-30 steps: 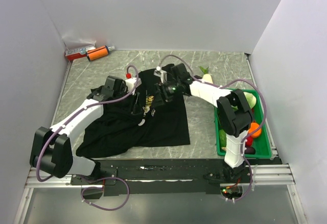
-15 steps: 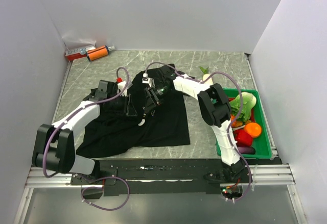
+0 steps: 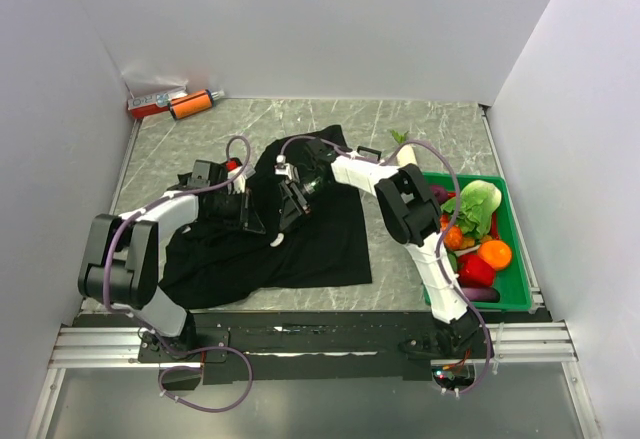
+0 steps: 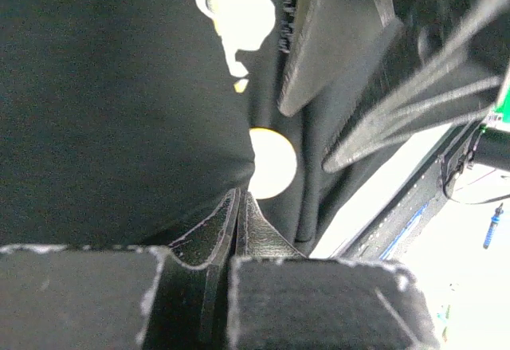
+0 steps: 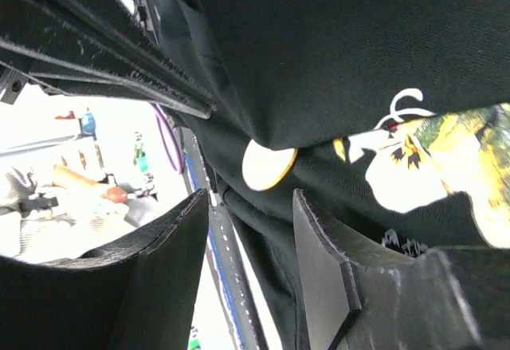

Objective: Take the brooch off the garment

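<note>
- The table (image 3: 430, 129), grey and marbled, carries everything. Both my arms reach in to its middle.
- The shirt (image 3: 330, 244), black, lies spread across that middle. One part is bunched up between my two grippers, I judge so that the pinned spot stands off the table where I can get at it.
- The tray (image 3: 500, 305), green, sits at the right edge with vegetables (image 3: 478, 201) in it, well apart from the work.
- My left gripper (image 4: 239, 214) has its fingers pressed together. A fold of the shirt looks caught at their tips, just beside the brooch. I take this as bracing the cloth against a pull.
- My right gripper (image 5: 251, 200) has its fingers spread and touching nothing, with the gap aimed at the brooch just ahead of the tips.
- The print (image 5: 446, 151) shows white swirls and yellowish patches beside the brooch, with a line of small pale lettering next to it.
- The brooch (image 5: 267, 167) is a small pale disc with a gold edge. It is on the shirt, its upper part tucked under a fold, and not yet off.
- The lettering (image 5: 167, 80) is a fine line on the shirt beside the print, seen from the right wrist, and is too small to read.
</note>
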Action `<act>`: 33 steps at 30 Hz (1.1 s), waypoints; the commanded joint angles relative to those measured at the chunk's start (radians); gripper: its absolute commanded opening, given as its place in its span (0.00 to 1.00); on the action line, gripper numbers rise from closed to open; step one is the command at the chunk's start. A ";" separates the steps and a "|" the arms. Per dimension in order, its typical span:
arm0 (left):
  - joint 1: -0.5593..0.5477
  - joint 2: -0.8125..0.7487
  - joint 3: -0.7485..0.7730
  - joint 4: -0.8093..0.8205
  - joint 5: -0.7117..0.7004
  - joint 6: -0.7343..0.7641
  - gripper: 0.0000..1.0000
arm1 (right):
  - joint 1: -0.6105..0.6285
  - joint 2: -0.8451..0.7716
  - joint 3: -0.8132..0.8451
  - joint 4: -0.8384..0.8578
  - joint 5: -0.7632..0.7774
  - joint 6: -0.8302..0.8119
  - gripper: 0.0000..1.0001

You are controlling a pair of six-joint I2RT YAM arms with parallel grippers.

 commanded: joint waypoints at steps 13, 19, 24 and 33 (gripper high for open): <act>0.027 0.097 -0.007 0.031 0.023 0.011 0.01 | 0.029 0.102 0.036 0.075 -0.014 0.125 0.40; 0.027 0.100 -0.009 0.036 0.018 0.008 0.01 | 0.017 0.094 0.020 0.086 -0.003 0.132 0.38; 0.027 0.100 -0.010 0.037 0.017 0.011 0.01 | 0.005 0.105 0.009 0.107 -0.017 0.165 0.32; 0.028 0.116 0.010 0.031 0.023 0.011 0.01 | 0.006 0.102 0.008 0.149 -0.040 0.199 0.13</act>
